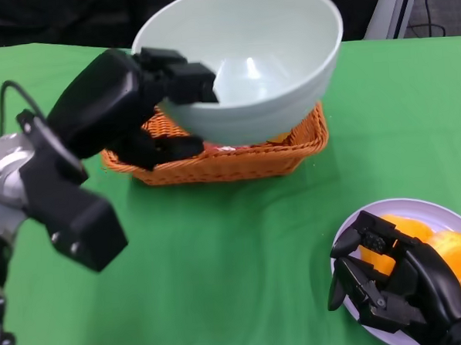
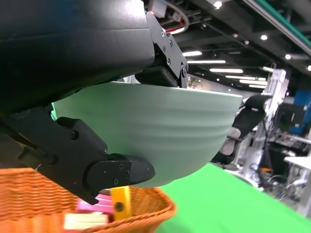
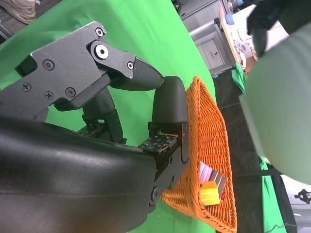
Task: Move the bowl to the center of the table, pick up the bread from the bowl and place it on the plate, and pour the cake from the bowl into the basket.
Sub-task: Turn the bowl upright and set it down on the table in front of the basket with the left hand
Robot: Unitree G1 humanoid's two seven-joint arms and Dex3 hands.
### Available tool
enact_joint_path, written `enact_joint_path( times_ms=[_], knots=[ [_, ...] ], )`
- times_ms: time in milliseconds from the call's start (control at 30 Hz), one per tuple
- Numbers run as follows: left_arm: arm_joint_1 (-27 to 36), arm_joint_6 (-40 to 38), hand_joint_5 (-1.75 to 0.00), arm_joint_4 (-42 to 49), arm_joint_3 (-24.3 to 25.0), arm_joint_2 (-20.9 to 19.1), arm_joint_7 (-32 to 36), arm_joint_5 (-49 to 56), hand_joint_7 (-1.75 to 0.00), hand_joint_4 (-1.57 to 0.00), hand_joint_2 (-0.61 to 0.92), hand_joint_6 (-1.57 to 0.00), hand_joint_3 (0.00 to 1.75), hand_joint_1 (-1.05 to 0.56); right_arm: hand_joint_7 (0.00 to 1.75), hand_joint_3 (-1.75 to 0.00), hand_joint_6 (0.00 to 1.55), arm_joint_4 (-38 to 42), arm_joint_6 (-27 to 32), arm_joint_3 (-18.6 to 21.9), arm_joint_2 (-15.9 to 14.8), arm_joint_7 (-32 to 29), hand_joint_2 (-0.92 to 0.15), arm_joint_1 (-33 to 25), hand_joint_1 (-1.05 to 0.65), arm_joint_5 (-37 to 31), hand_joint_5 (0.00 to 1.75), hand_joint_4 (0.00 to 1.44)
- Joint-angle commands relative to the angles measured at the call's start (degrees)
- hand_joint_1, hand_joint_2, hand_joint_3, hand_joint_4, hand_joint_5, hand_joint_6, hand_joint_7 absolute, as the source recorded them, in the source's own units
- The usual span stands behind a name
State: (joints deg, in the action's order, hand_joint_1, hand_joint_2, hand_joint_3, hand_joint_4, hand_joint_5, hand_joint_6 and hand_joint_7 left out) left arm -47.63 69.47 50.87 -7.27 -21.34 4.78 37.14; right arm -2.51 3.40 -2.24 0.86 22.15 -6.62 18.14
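Gripping bowl rim, left robot hand, above basket

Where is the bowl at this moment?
In the head view the bowl is at the far centre, gripped at its rim by the left hand and held tilted just above the orange basket.

A green cloth covers the table. Behind it, in the left wrist view, a big room shows with bright lights on the ceiling and a dark chair. The right wrist view shows a grey cabinet past the table.
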Motion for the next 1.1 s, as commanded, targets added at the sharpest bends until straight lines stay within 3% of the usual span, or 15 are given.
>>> enact_joint_path(
  times_ms=[33, 400, 600, 833, 933, 967, 1033, 1100],
  knots=[
    [2.4, 1.8, -1.69, -0.6, -1.3, -3.8, 9.2, 6.4, -1.29, -0.67, 0.69, -0.69, 0.82, -0.15, 1.59, -1.0, 0.53, 0.6, -0.1, 0.7, -0.6, 0.0, -0.56, 0.4, -0.25, 0.4, 1.75, 0.67],
    [9.5, -0.7, -1.75, -1.5, -11.9, -12.4, 45.0, 27.7, -1.4, -0.68, 0.65, -0.67, 0.83, -0.11, 1.57, -0.99, 0.54, 0.4, 0.6, 0.9, -0.5, -0.3, -0.56, 0.5, -0.28, 0.3, 1.75, 0.67],
    [11.5, -3.3, -1.75, -0.2, -20.1, -15.5, 59.2, 33.8, -1.4, -0.68, 0.62, -0.67, 0.81, -0.09, 1.57, -0.99, 0.54, 0.1, 0.7, 1.0, -0.6, -0.6, -0.56, 0.4, -0.28, 0.0, 1.75, 0.67],
    [13.8, -5.6, -1.72, 1.7, -29.1, -17.7, 68.4, 37.5, -1.3, -0.69, 0.81, -0.7, 0.36, -0.07, 1.58, -0.99, 0.51, -0.8, 0.8, 0.9, -0.6, -1.1, -0.58, 0.1, -0.26, -0.3, 1.75, 0.65],
    [14.1, -6.5, -1.7, 2.5, -32.1, -17.8, 70.7, 38.0, -1.28, -0.69, 0.85, -0.72, 0.29, -0.07, 1.58, -0.99, 0.51, -0.8, 0.9, 1.0, -0.7, -1.0, -0.58, 0.1, -0.26, -0.2, 1.75, 0.64],
    [14.7, -7.1, -1.72, 2.9, -33.2, -17.6, 71.2, 38.2, -1.28, -0.68, 0.83, -0.73, 0.19, -0.1, 1.58, -0.99, 0.51, -0.9, 1.4, 1.1, -0.8, -0.8, -0.58, 0.2, -0.26, 0.2, 1.75, 0.64],
    [15.5, -7.8, -1.72, 3.6, -34.9, -17.0, 72.3, 38.3, -1.11, -0.68, 0.85, -0.82, 0.06, -0.1, 1.59, -0.99, 0.51, -1.1, 1.6, 1.2, -0.8, -1.1, -0.59, 0.1, -0.26, 0.2, 1.75, 0.64],
    [15.6, -8.6, -1.74, 4.5, -36.3, -16.4, 73.3, 38.1, -1.23, -0.67, 0.88, -0.76, 0.02, -0.06, 1.59, -0.98, 0.51, -1.2, 1.4, 1.1, -0.7, -1.2, -0.59, 0.0, -0.25, -0.1, 1.75, 0.64]
  ],
)
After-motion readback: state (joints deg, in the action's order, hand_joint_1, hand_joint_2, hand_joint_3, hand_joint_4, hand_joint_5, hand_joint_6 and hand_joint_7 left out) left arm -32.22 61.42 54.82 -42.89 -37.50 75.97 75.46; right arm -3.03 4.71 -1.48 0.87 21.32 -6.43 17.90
